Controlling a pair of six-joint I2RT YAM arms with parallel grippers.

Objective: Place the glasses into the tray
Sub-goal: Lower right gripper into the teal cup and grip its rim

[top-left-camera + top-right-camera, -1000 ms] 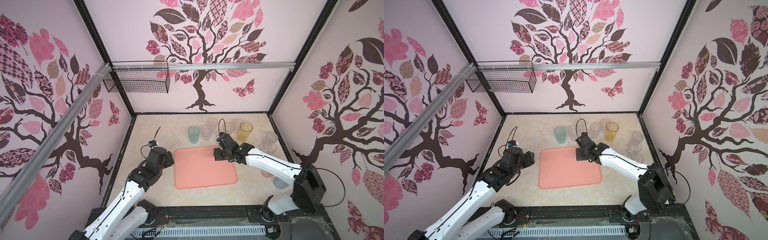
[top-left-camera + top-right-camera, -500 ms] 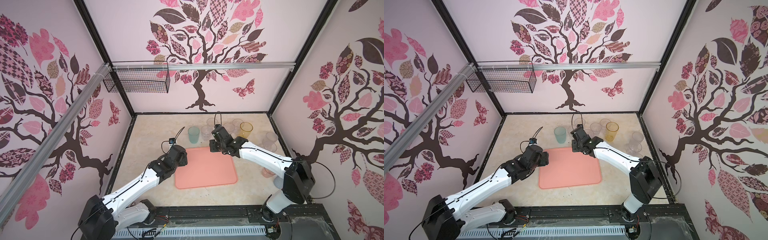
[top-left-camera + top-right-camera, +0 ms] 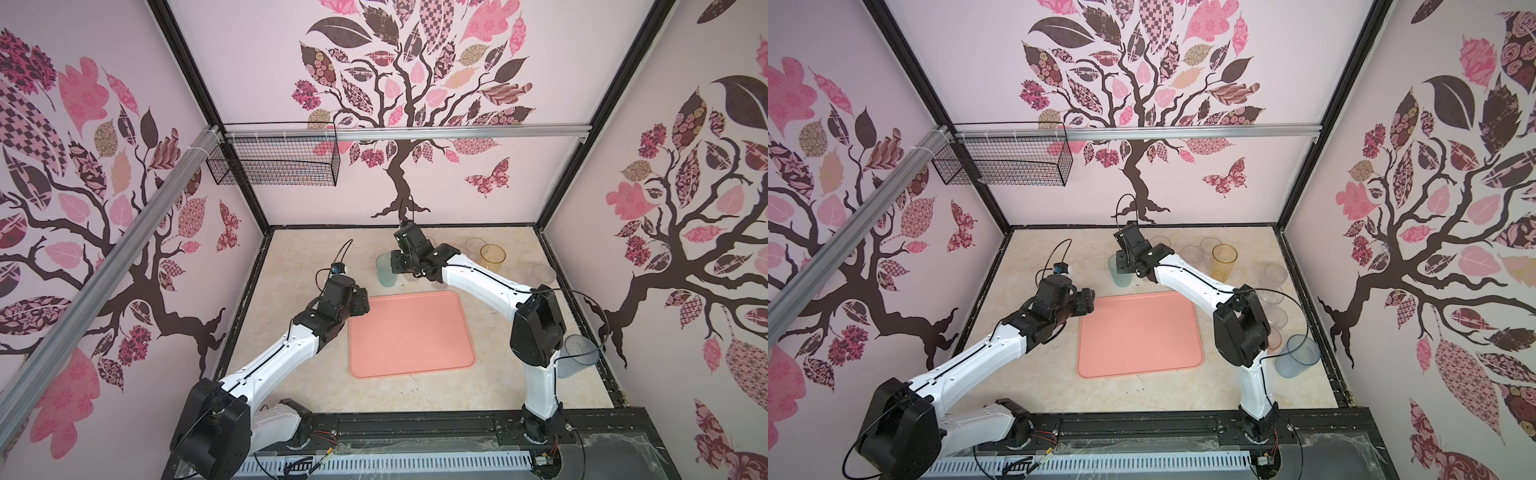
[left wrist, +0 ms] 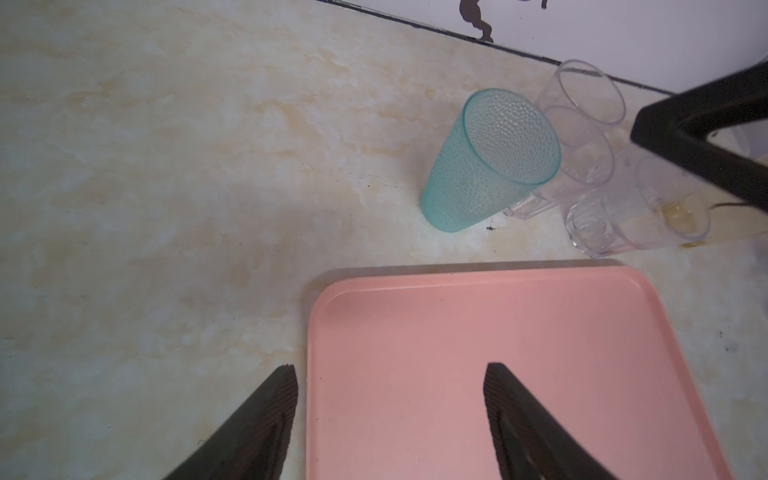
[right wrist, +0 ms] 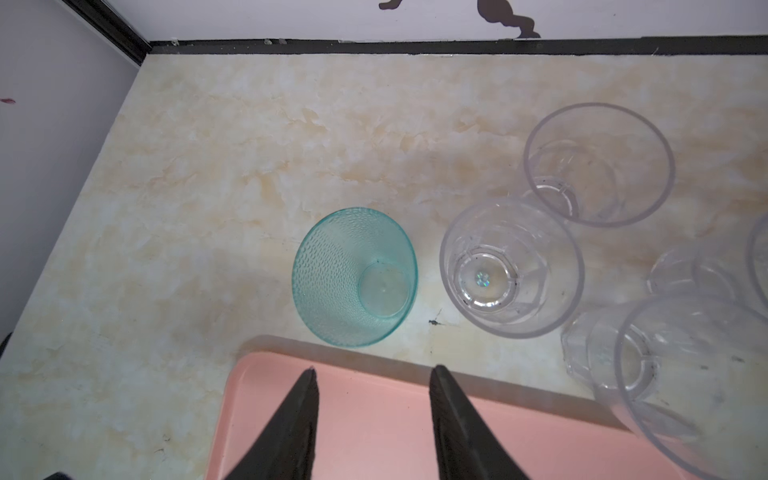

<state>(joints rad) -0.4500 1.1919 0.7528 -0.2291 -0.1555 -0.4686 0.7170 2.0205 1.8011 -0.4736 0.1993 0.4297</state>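
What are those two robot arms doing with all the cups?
Their job is to put glasses into the pink tray, but it holds none yet. The right gripper hovers open near the teal glass, holding nothing. The left gripper hangs open over the tray's corner. The clear glasses stand on the table.

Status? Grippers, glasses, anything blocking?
Left gripper open, empty, over tray corner. Right gripper open, empty, at tray's far edge, facing teal glass. Tray bare, nothing in yet. Clear glass close beside teal one.
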